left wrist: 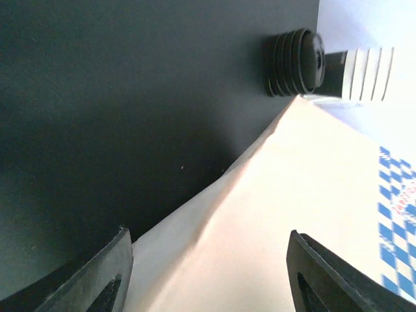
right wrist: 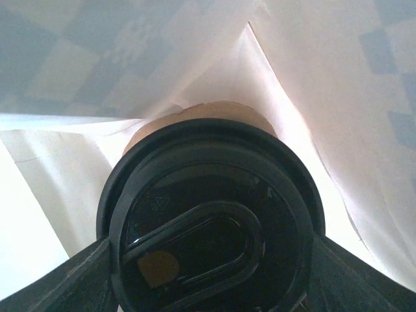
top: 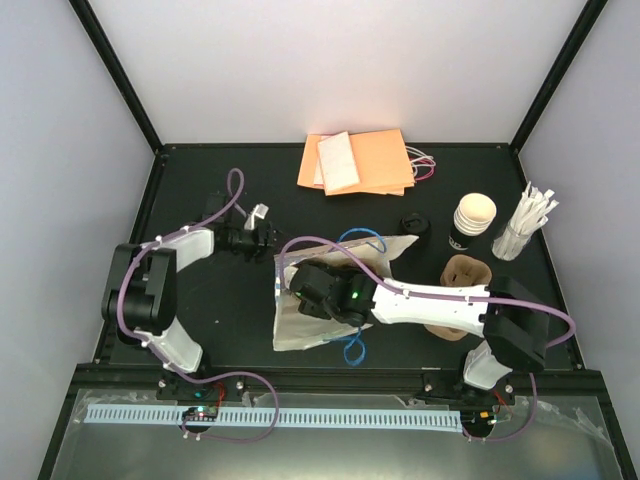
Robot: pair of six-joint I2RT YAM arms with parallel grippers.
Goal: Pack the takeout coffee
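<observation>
Right jaws pinch the takeout coffee (right wrist: 208, 221), long axis pointing ahead into the bag (right wrist: 312, 78); left jaws spread.

The black lid (right wrist: 211, 227) hides nearly all the coffee cup (right wrist: 198, 112).

Black table (top: 250, 345) (paper bag (top: 292, 325), orange envelopes (top: 375, 160))

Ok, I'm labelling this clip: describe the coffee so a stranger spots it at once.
Mid-table lies a white bag; the right gripper is pushed into it. Between its fingers sits the coffee, the only black-lidded cup; the stacked cups far right are bare.
</observation>
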